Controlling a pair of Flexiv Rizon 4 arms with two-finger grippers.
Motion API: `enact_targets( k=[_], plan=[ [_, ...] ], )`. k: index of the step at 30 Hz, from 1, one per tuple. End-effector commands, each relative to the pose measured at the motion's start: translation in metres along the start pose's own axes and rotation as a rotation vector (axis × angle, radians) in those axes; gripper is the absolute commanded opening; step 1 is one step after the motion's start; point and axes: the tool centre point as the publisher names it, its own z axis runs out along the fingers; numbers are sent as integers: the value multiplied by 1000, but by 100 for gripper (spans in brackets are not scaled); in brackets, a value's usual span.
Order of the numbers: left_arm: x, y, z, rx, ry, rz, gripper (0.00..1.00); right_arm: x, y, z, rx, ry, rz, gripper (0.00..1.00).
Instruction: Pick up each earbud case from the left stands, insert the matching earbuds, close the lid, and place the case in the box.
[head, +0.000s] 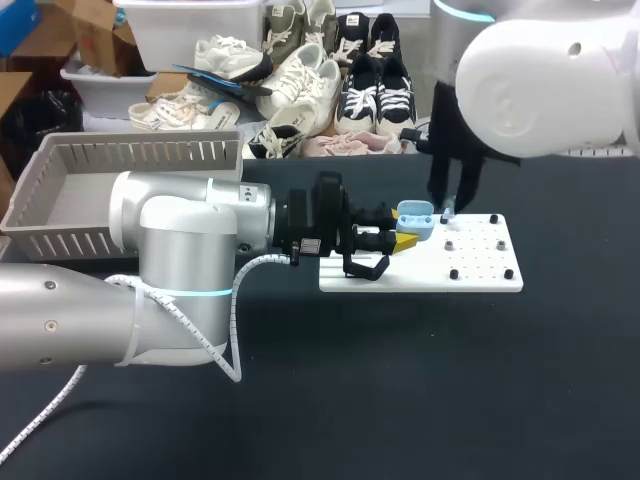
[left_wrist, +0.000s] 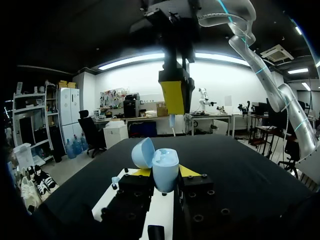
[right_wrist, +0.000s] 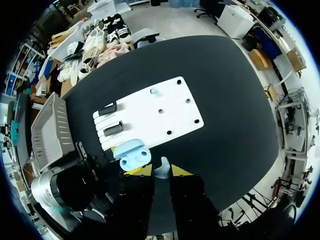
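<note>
The earbud case (head: 415, 217) is pale blue and rounded, with its lid swung open and a lighter hollow showing inside. The left gripper (head: 405, 238) grips it from both sides with its yellow tips, over the middle of the white board (head: 480, 265). The right gripper (head: 447, 208) hangs just past the case toward 1 o'clock, its fingers narrow and pinching a small pale blue earbud (right_wrist: 162, 169).

The left wrist view shows the case (left_wrist: 164, 167) upright between the left gripper's fingers, lid (left_wrist: 142, 152) tipped to one side. The earbud (left_wrist: 172, 122) hangs above it, apart from it. The head view does not make that gap clear.

Only the right wrist view looks straight down. It shows both open halves of the case (right_wrist: 132, 154) just ahead of the right gripper (right_wrist: 159, 171). Two black stands (right_wrist: 114, 129) sit on the board beyond the case, and a second earbud (right_wrist: 154, 91) stands near the board's far edge. The grey basket (head: 150, 155) lies at 10 o'clock from the board in the head view.
</note>
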Motion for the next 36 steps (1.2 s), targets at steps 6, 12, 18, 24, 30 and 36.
enact_targets(
  k=[6,12,18,24,30,36],
  plan=[
    [1,0,0,0,-4,2,0,4,6,5,3,7,39,0],
    [1,0,0,0,-4,2,0,3,8,2,12,-5,73,0],
    [1,0,0,0,-4,2,0,1,15,4,22,-7,85,0],
    [1,0,0,0,-4,2,0,1,22,7,22,-3,86,0],
    [1,0,0,0,-4,2,0,1,25,8,33,-6,114,0],
    [1,0,0,0,-4,2,0,0,25,8,32,-3,124,0]
  ],
)
